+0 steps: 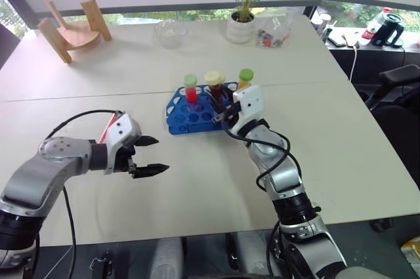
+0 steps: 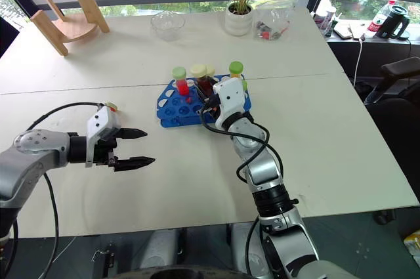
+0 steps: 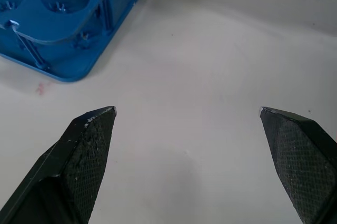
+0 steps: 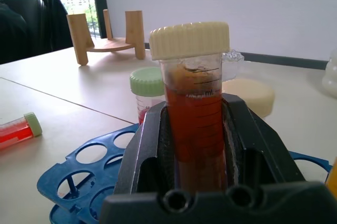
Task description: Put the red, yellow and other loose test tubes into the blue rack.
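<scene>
Right wrist view: your right tool [image 4: 197,145] is clamped on a cream-capped tube of amber-brown liquid [image 4: 194,103], held upright over the blue rack [image 1: 197,116], which sits mid-tabletop [image 1: 197,180]. A green-capped red tube [image 1: 191,88] already stands in the rack, with a green-capped yellow tube [image 1: 245,77] at its far side. Your left tool [image 1: 149,155] hangs wide open and empty above bare tabletop, near the rack's corner. One loose red tube [image 4: 18,128] lies on its side on the tabletop, well apart from the rack, close by your left arm. Risks: lower the held tube off-centre and it catches a hole rim, tipping or shoving the rack; release high and it may bounce out. The lying tube could roll if your left tool nudges it.
</scene>
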Motion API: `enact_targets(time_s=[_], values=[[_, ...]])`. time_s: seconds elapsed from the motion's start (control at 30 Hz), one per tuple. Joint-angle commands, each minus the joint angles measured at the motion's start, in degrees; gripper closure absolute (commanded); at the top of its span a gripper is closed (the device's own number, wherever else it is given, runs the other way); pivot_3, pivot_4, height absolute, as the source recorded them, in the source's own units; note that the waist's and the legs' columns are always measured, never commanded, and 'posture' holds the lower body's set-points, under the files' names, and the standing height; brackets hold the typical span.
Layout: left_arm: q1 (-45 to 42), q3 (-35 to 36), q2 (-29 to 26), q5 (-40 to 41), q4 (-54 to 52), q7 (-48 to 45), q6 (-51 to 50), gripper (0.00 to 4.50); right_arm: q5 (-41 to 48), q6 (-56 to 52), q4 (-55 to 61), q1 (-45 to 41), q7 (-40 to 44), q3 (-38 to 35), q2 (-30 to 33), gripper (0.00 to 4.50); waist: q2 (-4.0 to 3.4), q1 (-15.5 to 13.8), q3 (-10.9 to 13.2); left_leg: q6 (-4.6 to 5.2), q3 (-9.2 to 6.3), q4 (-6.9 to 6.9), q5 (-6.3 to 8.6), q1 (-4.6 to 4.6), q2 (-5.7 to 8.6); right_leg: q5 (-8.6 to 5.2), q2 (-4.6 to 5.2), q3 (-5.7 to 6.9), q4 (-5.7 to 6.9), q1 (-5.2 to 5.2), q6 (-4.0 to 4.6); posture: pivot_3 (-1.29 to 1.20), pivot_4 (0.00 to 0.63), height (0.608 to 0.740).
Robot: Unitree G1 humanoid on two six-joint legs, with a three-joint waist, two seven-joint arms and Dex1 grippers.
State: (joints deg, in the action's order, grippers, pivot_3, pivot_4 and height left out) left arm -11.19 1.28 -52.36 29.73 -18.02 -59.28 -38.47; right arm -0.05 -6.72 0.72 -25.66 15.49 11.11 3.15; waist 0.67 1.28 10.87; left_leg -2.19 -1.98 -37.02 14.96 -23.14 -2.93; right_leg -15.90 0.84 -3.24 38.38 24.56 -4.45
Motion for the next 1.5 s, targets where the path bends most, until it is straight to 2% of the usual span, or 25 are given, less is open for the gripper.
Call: enact_targets(time_s=[0.03, 0.33, 0.93, 1.0, 1.07, 1.17, 1.27, 1.37, 1.43, 1.5], values=[[0.5, 1.9, -0.1, 0.5, -1.9, 0.5, 0.3, 0.0, -0.6, 0.0, 1.0, 2.2, 0.6, 1.2, 0.2, 3.66, 0.0, -0.1, 0.0, 0.0, 0.0, 0.0, 0.0, 0.01, 0.0, 0.0, 0.0, 0.0, 0.0, -0.01, 0.0, 0.0, 0.15, 0.74], [0.1, 1.0, 0.7, 0.2, -1.2, 0.8, 0.8, 0.0, -2.3, 1.4, 1.0, 4.4, -0.5, 0.6, 1.1, 3.66, 0.03, -0.1, 0.0, 0.0, 0.0, -0.01, 0.0, 0.08, 0.0, 0.0, 0.0, 0.0, 0.0, -0.09, 0.0, 0.0, 0.15, 0.74], [-0.5, 0.4, 1.5, -0.8, -0.4, 0.7, 1.3, 0.0, -3.3, 4.4, -3.7, 2.9, -2.0, 1.2, -0.7, 3.66, 0.05, -0.1, 0.0, 0.0, 0.0, -0.03, 0.0, 0.1, 0.0, 0.0, 0.0, -0.01, 0.01, -0.1, 0.0, 0.0, 0.15, 0.74], [-0.3, 0.7, 1.5, -0.7, -0.5, 0.6, 1.3, 0.0, -3.4, 4.5, -2.8, 3.5, -2.2, 1.2, -0.6, 2.63, 0.05, -0.1, 0.0, 0.0, 0.0, -0.02, 0.0, 0.1, 0.0, 0.0, 0.0, 0.0, 0.02, -0.1, 0.0, 0.0, 0.15, 0.74], [-0.3, 1.1, 1.5, -0.7, -0.2, 0.8, 1.2, 0.0, -3.4, 3.8, -1.0, 4.4, -2.1, 1.2, -0.2, 1.79, 0.05, -0.1, 0.0, 0.0, 0.0, -0.01, 0.0, 0.1, 0.0, 0.0, 0.0, 0.0, 0.01, -0.1, 0.0, 0.0, 0.15, 0.74], [-0.5, 2.3, 1.6, -0.1, 0.4, 1.2, 0.9, 0.0, -3.1, 1.7, 3.5, 5.7, -1.1, 1.3, 0.6, 0.19, 0.03, -0.1, 0.0, 0.0, 0.0, 0.01, 0.0, 0.07, 0.0, 0.0, 0.0, 0.0, 0.0, -0.07, 0.01, 0.0, 0.15, 0.74], [-4.6, 4.6, 3.2, 1.2, 2.6, 4.1, -0.5, 0.0, -2.3, -1.6, 9.5, 6.5, 1.1, 1.4, 2.3, 0.08, 0.04, -0.4, 0.0, 0.0, -0.01, -0.02, 0.0, 0.05, 0.0, 0.0, 0.0, 0.0, 0.01, -0.07, 0.01, 0.0, 0.15, 0.74], [-14.4, 7.7, 4.2, 3.5, 6.4, 9.6, -7.9, 0.0, 2.9, -10.0, 20.9, 7.2, 6.9, 0.7, 6.1, 0.08, 0.08, -0.7, 0.0, 0.0, -0.1, -0.13, 0.0, -0.03, 0.01, 0.01, 0.0, 0.1, 0.02, -0.07, -0.01, 0.0, 0.15, 0.74], [-21.0, 7.3, 1.1, 4.1, 9.4, 8.8, -12.9, 0.0, 9.7, -18.5, 29.4, 7.6, 11.6, -1.4, 10.1, 0.08, 0.1, -0.6, 0.0, 0.0, -0.13, -0.19, 0.0, -0.09, 0.02, 0.02, 0.01, 0.13, 0.02, -0.07, -0.03, 0.0, 0.15, 0.74], [-28.7, 2.8, -2.8, 0.5, 15.2, 8.1, -16.6, 0.0, 18.7, -28.2, 37.1, 7.8, 15.8, -4.8, 15.1, 0.08, 0.11, -0.4, 0.0, 0.01, -0.14, -0.14, 0.0, -0.07, 0.04, 0.02, 0.01, 0.14, -0.03, -0.09, -0.03, 0.0, 0.15, 0.74]])
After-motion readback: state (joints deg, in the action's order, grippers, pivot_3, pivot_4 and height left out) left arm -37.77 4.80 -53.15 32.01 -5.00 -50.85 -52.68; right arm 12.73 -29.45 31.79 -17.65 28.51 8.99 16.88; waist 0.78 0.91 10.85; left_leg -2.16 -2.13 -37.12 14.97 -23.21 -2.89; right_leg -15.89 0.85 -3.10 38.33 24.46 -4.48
